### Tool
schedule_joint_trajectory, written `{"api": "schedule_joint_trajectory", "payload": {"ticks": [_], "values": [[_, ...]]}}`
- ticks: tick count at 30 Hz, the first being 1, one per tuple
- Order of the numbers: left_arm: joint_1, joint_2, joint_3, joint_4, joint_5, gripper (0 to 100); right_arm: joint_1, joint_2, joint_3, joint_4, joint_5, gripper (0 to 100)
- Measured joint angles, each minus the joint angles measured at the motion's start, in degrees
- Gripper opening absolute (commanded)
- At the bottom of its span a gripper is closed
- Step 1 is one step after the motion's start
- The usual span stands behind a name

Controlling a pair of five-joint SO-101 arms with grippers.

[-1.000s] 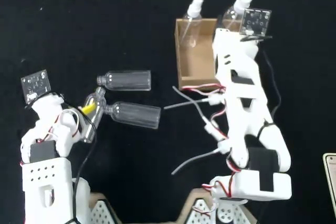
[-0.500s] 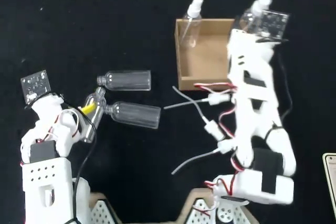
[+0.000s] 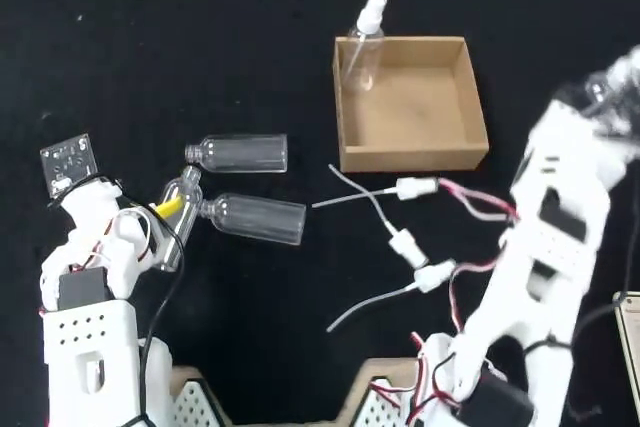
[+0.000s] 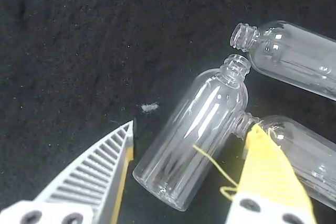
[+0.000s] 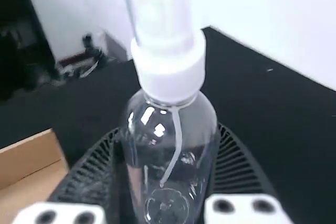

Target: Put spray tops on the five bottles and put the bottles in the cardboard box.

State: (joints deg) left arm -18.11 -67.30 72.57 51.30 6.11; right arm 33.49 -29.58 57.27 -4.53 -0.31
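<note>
Your right claw (image 5: 168, 182) holds a capped bottle (image 5: 167, 129) clamped between its fingers. Your left claw (image 4: 192, 126) stands wide, with an uncapped bottle (image 4: 197, 142) lying between its fingers.

The high camera looks down over the table (image 3: 200, 47), with the box (image 3: 410, 102) at the far side. The left wrist camera sits close above open bottles (image 4: 194, 135) left of the box, shared with the high view. The right wrist camera closely faces a capped bottle (image 5: 168, 171) beside the box's corner.

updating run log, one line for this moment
left gripper open astride uncapped bottle | right gripper shut on capped bottle | second capped bottle in cardboard box
</note>
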Motion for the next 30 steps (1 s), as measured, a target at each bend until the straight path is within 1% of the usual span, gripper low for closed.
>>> {"api": "schedule_joint_trajectory", "payload": {"ticks": [4,10,12,19,25,27,30], "values": [[0.0,0.0,0.0,0.0,0.0,33,1.9,-1.0,9.7,-7.7,4.8,10.9],[0.0,0.0,0.0,0.0,0.0,33,3.3,-1.1,19.5,-16.7,6.3,10.9],[0.0,0.0,0.0,0.0,0.0,33,3.7,-1.1,21.6,-17.9,6.3,10.9],[0.0,0.0,0.0,0.0,0.0,33,8.2,-1.1,24.5,-18.6,6.3,10.9],[0.0,0.0,0.0,0.0,0.0,33,8.6,-1.1,26.8,-20.2,6.3,10.9],[0.0,0.0,0.0,0.0,0.0,33,8.6,-1.1,29.3,-24.0,6.3,10.9],[0.0,0.0,0.0,0.0,0.0,33,8.6,-1.1,34.5,-32.6,6.3,10.9]]}}
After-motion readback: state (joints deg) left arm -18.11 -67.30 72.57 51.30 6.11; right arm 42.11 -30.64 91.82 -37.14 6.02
